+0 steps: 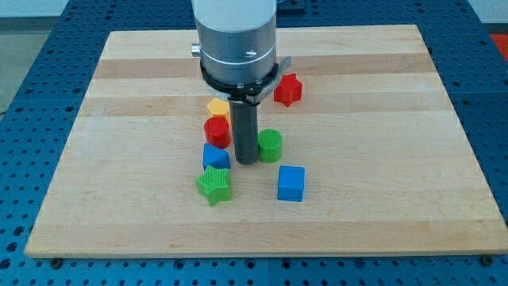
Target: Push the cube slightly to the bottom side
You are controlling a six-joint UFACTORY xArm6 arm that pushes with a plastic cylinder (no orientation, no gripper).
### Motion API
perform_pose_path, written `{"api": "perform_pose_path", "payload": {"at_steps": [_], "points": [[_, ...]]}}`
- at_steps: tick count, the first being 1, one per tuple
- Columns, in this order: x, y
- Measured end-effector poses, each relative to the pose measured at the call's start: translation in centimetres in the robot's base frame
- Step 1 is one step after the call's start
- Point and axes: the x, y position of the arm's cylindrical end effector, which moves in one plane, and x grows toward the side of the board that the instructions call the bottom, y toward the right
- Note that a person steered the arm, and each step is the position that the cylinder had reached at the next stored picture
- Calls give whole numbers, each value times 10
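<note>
The blue cube (290, 183) sits on the wooden board (381, 159), below the centre and toward the view's right. My tip (245, 160) rests on the board up and to the left of the cube, apart from it. The tip stands between a green cylinder (270, 146) on its right and a red cylinder (217, 132) on its left. A second blue block (215, 156) lies just left of the tip.
A green star (213, 184) lies below the second blue block. A yellow block (218, 107) sits above the red cylinder. A red star (288, 90) lies at the lower right of the arm body (236, 40).
</note>
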Motion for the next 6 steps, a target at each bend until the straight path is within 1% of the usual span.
{"api": "perform_pose_path", "payload": {"at_steps": [2, 3, 4, 5, 6], "points": [[0, 24], [-10, 45], [8, 46], [30, 62], [36, 62]]}}
